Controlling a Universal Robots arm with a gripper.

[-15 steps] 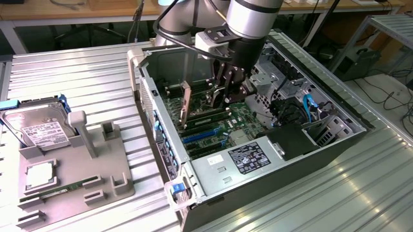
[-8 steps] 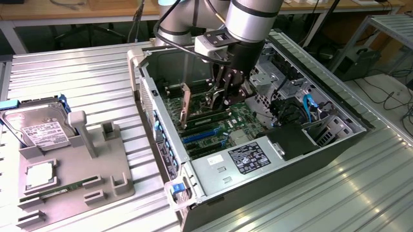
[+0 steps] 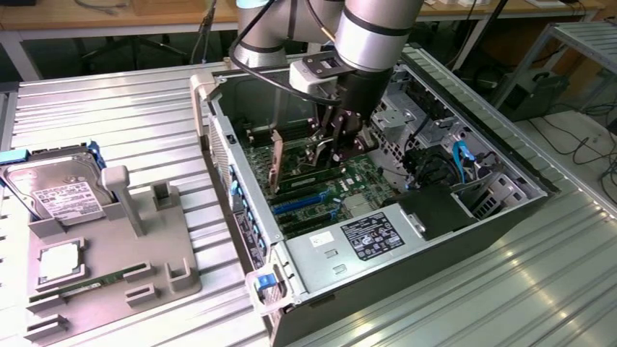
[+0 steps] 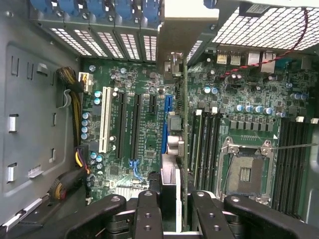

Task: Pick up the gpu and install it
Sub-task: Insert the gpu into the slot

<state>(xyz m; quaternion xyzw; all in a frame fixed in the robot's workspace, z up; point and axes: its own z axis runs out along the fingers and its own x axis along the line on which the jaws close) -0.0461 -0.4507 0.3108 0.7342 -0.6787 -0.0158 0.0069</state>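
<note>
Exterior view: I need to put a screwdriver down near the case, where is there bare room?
The ribbed metal table lies bare beside the computer case, and between the case and the grey parts holder. Inside the case it is crowded around the gripper and gpu.

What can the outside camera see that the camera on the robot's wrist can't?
Only the exterior view: the gray parts tray beside the computer, with a hard drive and a memory stick, and the case's power supply.

Only the wrist view: the empty processor socket and the white expansion slot.

Both: the green motherboard inside the open computer case, and the robot's hand shut on the gpu, held edge-on over the board.
</note>
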